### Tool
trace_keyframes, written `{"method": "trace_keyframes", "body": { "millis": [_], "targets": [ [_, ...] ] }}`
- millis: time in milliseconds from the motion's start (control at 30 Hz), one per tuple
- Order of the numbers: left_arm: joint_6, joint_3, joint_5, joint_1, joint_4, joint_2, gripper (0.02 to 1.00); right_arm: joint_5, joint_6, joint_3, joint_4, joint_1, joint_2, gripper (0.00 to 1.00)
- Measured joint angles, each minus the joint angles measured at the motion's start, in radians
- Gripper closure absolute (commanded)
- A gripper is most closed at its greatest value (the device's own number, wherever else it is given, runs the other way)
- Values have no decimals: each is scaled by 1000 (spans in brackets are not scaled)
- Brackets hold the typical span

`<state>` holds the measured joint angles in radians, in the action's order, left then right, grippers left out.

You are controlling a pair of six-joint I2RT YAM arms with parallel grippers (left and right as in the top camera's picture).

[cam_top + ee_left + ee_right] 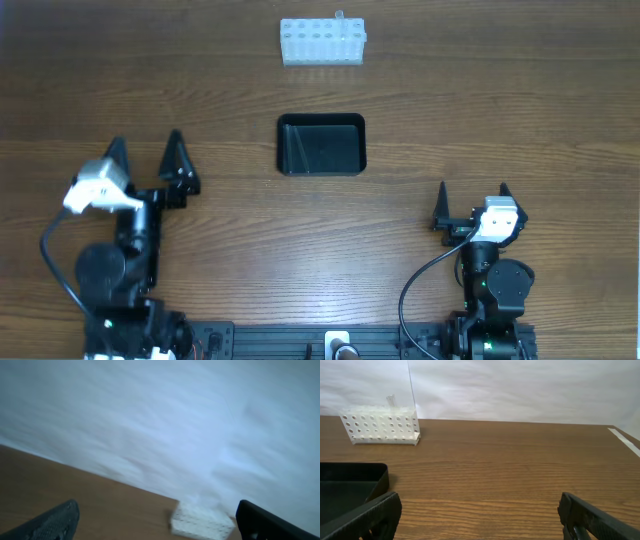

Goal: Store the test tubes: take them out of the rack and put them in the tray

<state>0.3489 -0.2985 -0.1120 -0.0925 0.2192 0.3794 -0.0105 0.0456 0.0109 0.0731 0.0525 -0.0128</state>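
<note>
Test tubes are the job, and the risks run from the largest thing down. The wooden desk point(520, 110) carries everything, and the rack sits near its far edge, so either arm needs a long reach and a shove could push the rack further back.

The black tray point(321, 145) lies at the middle of the desk, well apart from the rack. A tube let go too high could bounce or crack in it.

The left hand point(146, 142) and right hand point(472, 192) are both spread wide, hold nothing, and sit near their own bases. The white rack point(322, 42) looks light, so a wide hand coming down off-line could tip or drag it.

One clear test tube point(391, 401) stands up out of the rack near one end. Whether other holes hold tubes I cannot tell. It looks slim and smooth, so it could slip in the grip or lift the rack with it.

No label, brand or readable writing can be made out on the rack, tray or tube.
</note>
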Motion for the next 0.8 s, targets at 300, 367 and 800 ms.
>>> {"method": "trace_keyframes", "body": {
  "millis": [300, 367, 800],
  "targets": [
    [-77, 241, 11, 132, 68, -309, 20, 0, 0, 0, 0, 0, 0, 9],
    [-82, 270, 11, 147, 38, -354, 20, 0, 0, 0, 0, 0, 0, 9],
    [-155, 288, 17, 153, -281, -367, 20, 0, 0, 0, 0, 0, 0, 9]
  ]
}}
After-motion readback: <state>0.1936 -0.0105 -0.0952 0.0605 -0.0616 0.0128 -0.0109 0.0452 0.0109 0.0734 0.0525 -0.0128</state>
